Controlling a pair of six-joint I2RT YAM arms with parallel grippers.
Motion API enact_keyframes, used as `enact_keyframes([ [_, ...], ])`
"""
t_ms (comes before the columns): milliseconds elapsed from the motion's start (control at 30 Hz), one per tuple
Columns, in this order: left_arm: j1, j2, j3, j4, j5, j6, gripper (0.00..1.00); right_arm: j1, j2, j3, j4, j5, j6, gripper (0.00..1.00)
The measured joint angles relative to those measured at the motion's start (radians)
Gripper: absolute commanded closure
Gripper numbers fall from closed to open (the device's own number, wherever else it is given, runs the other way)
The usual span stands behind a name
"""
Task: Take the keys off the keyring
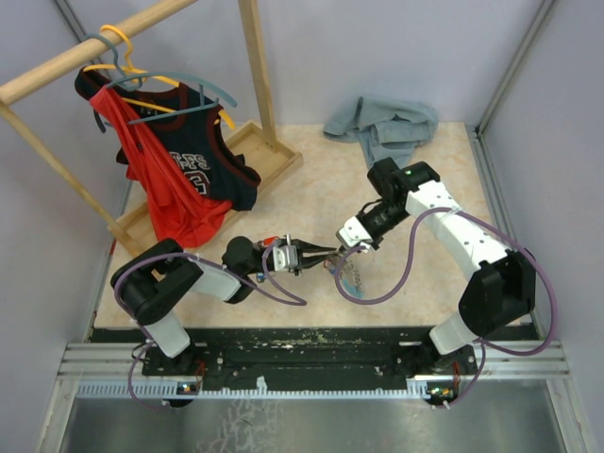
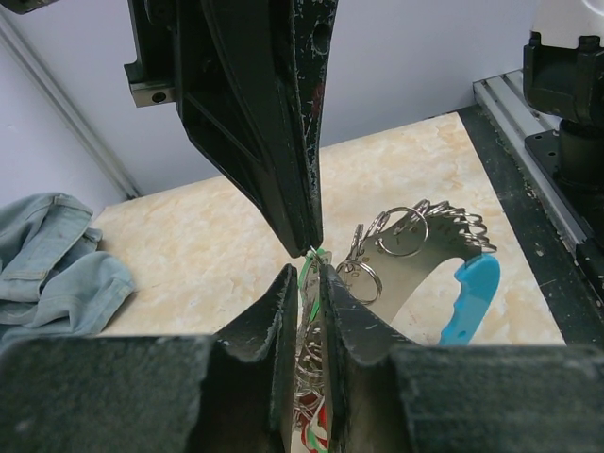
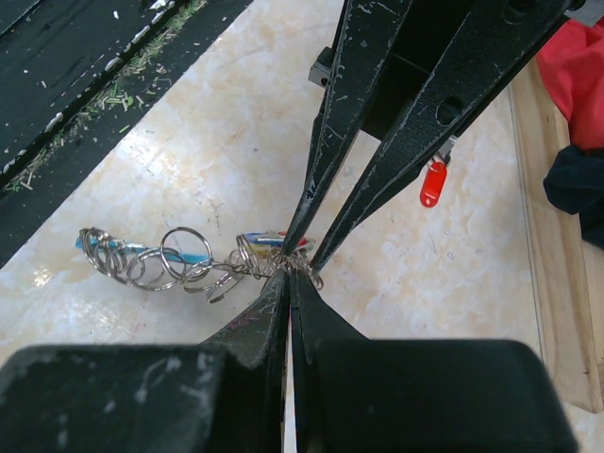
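The keyring [image 3: 179,257] is a jangly bunch of silvery loops and keys [image 2: 408,229] with a blue tag [image 2: 469,297] and a green tag, held well above the marble table between both grippers. It hangs below them in the top view [image 1: 348,275]. My left gripper [image 1: 316,253] reaches in from the left; its jaws are nearly closed on keys and a green tag [image 2: 310,276]. My right gripper [image 1: 340,249] comes from the right and is shut on a loop at its tips [image 3: 291,274]. A red-tagged key [image 3: 431,182] lies apart on the table.
A clothes rack with a wooden base [image 1: 257,151] and red and black jerseys [image 1: 179,179] stands at the back left. A crumpled denim cloth [image 1: 382,123] lies at the back. The black table edge [image 3: 85,66] and rail run along the near side.
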Motion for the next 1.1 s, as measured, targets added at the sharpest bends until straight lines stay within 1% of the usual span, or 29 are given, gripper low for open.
enact_keyframes([
  [667, -0.011, 0.000, 0.000, -0.001, 0.000, 0.013, 0.81, -0.003, 0.000, 0.000, 0.000, 0.000, 0.010, 1.00],
  [1100, -0.011, 0.000, 0.019, -0.005, 0.007, 0.019, 0.79, -0.012, -0.011, 0.011, -0.003, 0.000, 0.014, 1.00],
])
